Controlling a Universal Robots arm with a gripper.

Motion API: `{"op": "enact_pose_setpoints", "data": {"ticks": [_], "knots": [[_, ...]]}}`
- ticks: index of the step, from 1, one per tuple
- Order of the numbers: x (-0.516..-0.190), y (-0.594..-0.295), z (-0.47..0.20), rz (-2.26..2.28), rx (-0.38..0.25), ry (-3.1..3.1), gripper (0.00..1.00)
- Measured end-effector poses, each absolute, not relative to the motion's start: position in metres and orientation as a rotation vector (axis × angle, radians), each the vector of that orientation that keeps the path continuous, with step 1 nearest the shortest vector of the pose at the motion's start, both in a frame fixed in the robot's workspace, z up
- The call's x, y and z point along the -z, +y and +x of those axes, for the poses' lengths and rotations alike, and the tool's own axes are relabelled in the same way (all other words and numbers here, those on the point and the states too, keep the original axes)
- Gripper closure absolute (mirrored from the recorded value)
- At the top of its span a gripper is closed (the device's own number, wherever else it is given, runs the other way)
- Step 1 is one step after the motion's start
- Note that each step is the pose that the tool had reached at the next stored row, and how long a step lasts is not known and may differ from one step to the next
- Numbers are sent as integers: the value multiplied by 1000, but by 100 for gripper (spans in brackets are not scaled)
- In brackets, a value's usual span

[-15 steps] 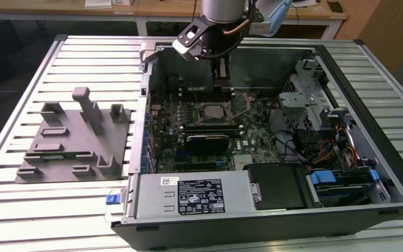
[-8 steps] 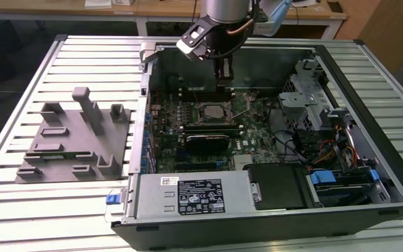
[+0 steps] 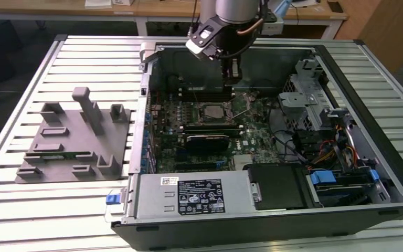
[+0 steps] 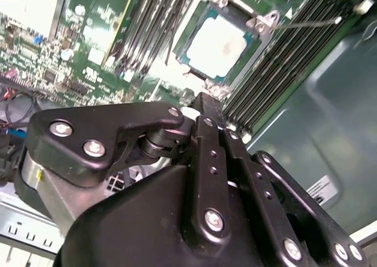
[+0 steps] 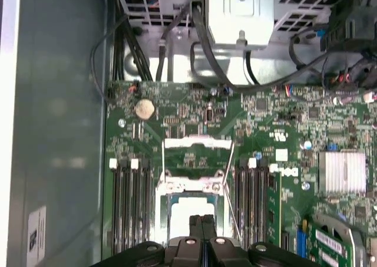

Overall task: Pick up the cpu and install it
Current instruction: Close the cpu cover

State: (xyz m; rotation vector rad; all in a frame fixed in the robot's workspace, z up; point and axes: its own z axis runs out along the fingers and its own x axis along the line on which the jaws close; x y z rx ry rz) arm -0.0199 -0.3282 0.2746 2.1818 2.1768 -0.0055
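1. Exterior view: the tool (image 3: 231,80) hangs inside the open computer case (image 3: 369,173), over the far part of the motherboard (image 3: 257,139). Its fingers are pressed together, with nothing visible between them.
2. The cpu (image 3: 211,111) lies flat in its socket, silvery top up. In the first wrist view the socket's load plate (image 5: 197,155) is open and the thin lever (image 5: 227,199) is unlatched. I judge the chip seated but not clamped.
3. Risk: an unclamped chip can be nudged. If the closed fingertips pressed on it off-centre or scraped across it, it could shift or tip in the socket and harm the contacts beneath. A descent slightly off line would be enough to cause this.
4. Risk: the free lever and the memory slots (image 5: 132,202) crowd the socket. A sideways drift of the tool could snag the lever or strike the slots.
5. Relation: in the second wrist view the cpu (image 4: 217,43) sits just past the fingertips (image 4: 206,105), apart from them.
6. The first wrist view agrees: the cpu (image 5: 189,211) lies directly beyond the closed tips, near but not touching. From outside, the tool stands above the chip and a little toward the case's far wall.
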Motion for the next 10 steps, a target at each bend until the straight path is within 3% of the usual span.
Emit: {"op": "enact_pose_setpoints", "data": {"ticks": [10], "knots": [[-275, -328, 7, 2182, 6, 2177, 89]]}}
